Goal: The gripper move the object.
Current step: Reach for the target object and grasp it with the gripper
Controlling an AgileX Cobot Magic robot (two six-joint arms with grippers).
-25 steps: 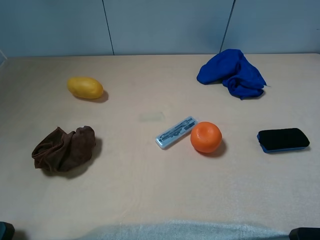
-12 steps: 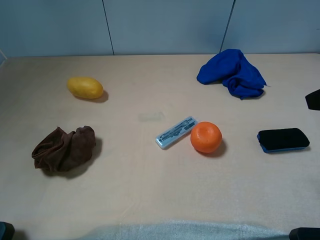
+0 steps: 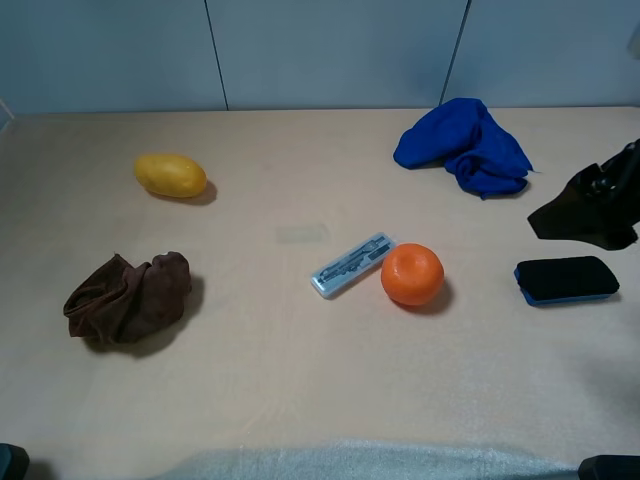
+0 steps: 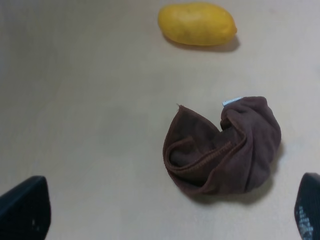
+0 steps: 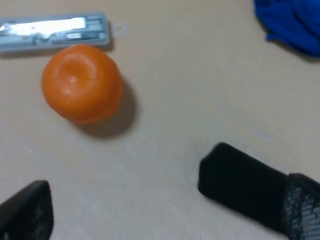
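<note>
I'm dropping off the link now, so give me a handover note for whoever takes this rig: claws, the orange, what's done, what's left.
Left claw: open, empty, facing the brown cloth.
Right claw: open, empty, near the black eraser, apart from the orange.
The orange lies on the table beside the clear case, not held.
Done: nothing yet.
Left: reach the orange, grip it, move it.

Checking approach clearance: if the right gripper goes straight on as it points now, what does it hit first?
Probably bare table, in the gap between the orange and the black eraser. The right gripper is open; the eraser lies close beside that line, depth unclear.
</note>
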